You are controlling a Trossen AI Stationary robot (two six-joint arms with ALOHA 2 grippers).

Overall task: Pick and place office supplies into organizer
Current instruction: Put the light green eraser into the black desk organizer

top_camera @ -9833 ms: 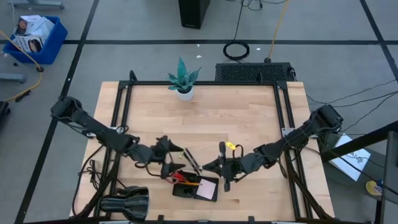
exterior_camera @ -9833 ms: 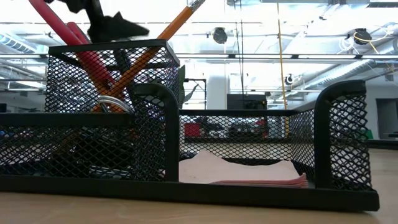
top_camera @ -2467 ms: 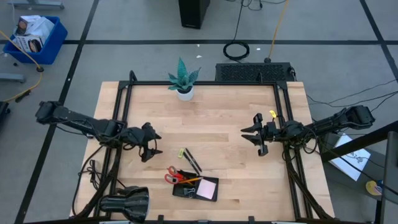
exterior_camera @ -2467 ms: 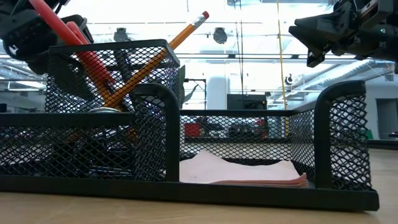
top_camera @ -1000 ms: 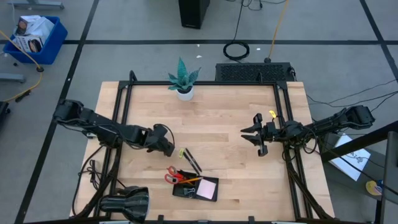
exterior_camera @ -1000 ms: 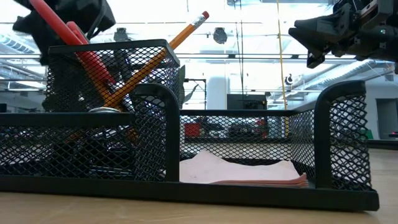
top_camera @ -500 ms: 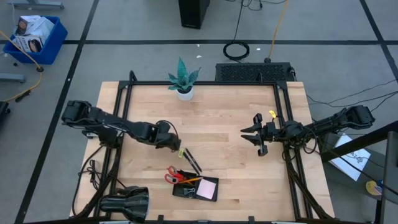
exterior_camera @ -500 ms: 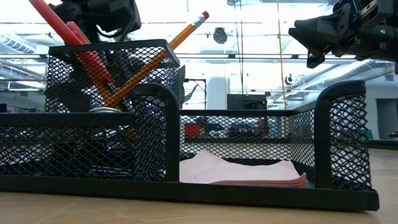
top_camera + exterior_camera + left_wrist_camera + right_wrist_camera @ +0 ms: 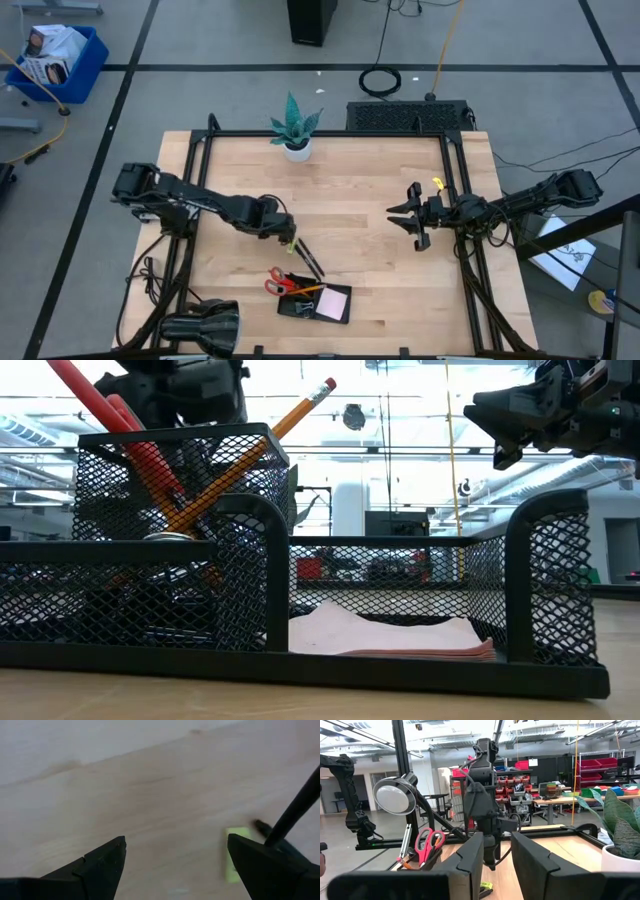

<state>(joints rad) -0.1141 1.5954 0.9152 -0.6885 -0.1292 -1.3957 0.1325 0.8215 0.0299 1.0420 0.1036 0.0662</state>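
Observation:
The black mesh organizer stands near the table's front edge. A pale pink note pad lies in its flat compartment. Red-handled scissors and an orange pencil lean in its tall cup, and black pens lie on the wood beside the organizer, pointing toward the far left. A small yellow piece lies flat on the wood beside the pens. My left gripper hovers open just left of the piece, pointing down; its fingers touch nothing. My right gripper waits open at the right.
A potted teal plant stands at the far edge. A black lamp sits at the near left corner. Black frame rails run along the table's sides. Bare wood lies between the two arms.
My left gripper has come down beside the yellow piece and the pens, and its wrist has rolled. Its fingers have stayed open. The supplies and the organizer have not moved.

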